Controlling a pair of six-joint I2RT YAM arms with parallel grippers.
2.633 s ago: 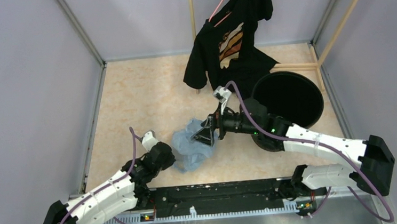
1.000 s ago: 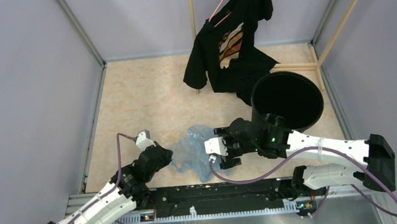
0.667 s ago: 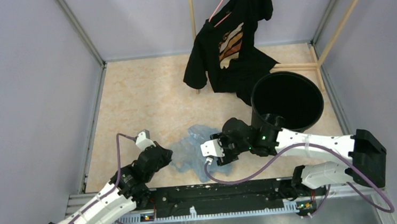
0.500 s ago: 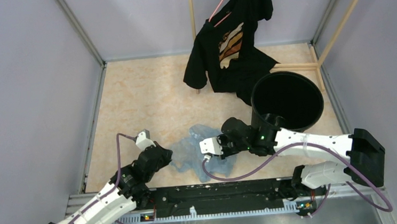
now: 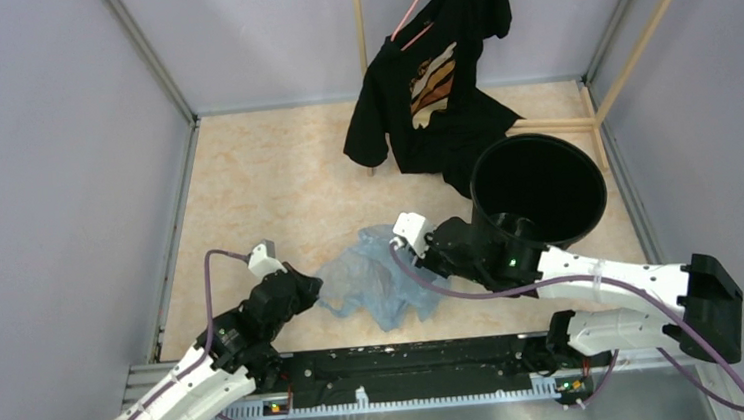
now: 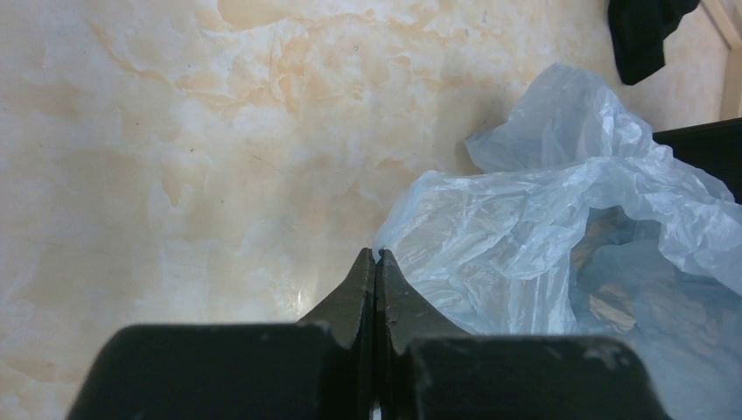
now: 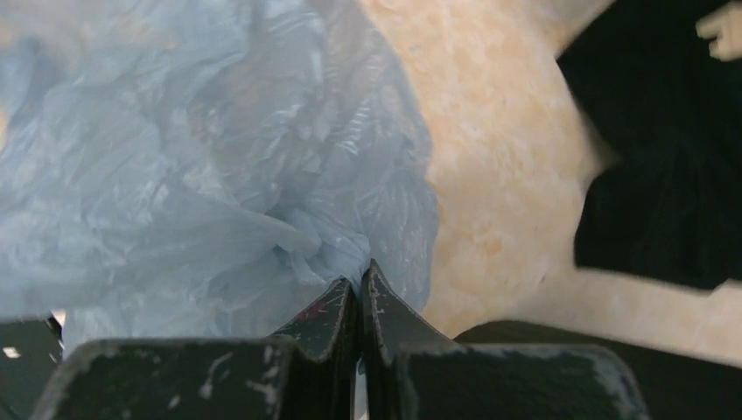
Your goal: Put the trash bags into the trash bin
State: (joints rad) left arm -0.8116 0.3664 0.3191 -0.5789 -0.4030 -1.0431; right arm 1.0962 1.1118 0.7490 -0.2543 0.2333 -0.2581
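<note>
Right tool [image 7: 359,282] with bag [image 5: 374,285], nearer bin [image 5: 547,186]

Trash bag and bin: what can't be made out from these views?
- Left gripper: jaws shut at the trash bag edge; the left wrist view can't show whether plastic is pinched, because the jaws cover it.
- Trash bin floor: top view, lost in black shadow.
- Bin's near wall: top view, hidden behind the right arm.
- T-shirt: right wrist view, blurred and cut off by the edge.
</note>
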